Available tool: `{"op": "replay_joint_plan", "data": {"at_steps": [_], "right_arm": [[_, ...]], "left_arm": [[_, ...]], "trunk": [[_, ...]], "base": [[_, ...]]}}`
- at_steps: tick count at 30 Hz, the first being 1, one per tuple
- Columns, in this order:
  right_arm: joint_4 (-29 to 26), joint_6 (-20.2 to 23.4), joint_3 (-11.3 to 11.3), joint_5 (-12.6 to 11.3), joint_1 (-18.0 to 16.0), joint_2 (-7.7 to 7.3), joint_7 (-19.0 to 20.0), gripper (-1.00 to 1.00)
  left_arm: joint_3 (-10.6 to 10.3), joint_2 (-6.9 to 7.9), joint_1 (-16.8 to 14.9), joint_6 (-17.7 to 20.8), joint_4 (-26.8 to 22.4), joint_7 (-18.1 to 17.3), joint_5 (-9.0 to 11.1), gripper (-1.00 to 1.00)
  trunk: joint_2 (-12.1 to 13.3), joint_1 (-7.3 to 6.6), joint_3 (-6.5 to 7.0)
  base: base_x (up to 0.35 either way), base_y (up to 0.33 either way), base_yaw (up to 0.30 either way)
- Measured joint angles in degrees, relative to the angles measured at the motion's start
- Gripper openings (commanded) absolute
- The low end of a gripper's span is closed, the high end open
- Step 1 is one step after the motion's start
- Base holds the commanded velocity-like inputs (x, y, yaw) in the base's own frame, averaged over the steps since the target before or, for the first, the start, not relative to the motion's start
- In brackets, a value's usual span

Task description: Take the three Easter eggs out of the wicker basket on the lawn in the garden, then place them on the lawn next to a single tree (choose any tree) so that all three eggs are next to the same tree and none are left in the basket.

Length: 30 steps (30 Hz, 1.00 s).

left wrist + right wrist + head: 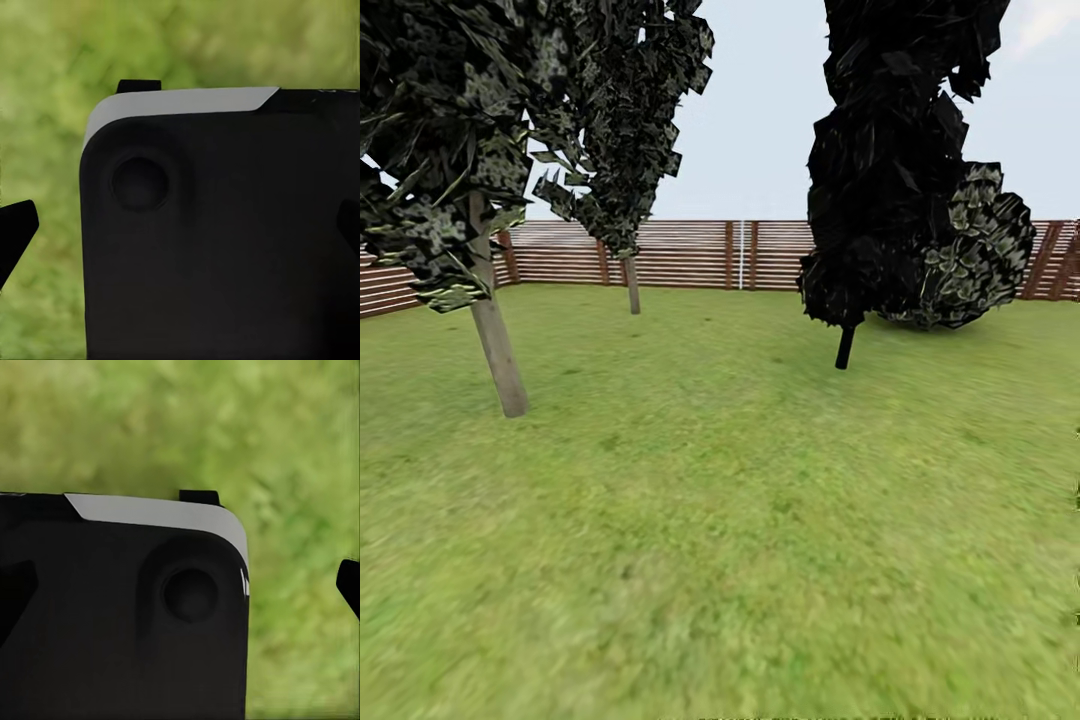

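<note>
Green grass with yellow patches, the lawn [720,560], fills the lower half of the head view. In the left wrist view the left gripper [180,232] shows two dark finger tips at the side edges, far apart, so it is open with nothing in it. A big black robot part [217,240] sits between them, over blurry grass. The right gripper [180,585] looks the same: tips wide apart, holding nothing.

Farther back, at the left of the head view, a tree [495,340] with a pale trunk stands on the grass. A second pale trunk [632,285] stands behind it. Right of center is a dark tree [890,180], with a round bush [980,250] beside it. A brown fence [700,255] runs across the back.
</note>
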Motion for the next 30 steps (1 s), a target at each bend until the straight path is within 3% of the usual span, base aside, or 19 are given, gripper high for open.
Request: {"op": "replay_joint_plan", "data": {"at_steps": [30], "right_arm": [[0.01,0.06,-0.16,-0.19,0.0,0.03,0.0,1.0]], "left_arm": [[0.48,0.35,0.0,-0.02,0.0,0.09,-0.02,1.0]], "trunk": [[0.0,0.0,-2.36]], "base": [[0.0,0.0,-0.16]]}}
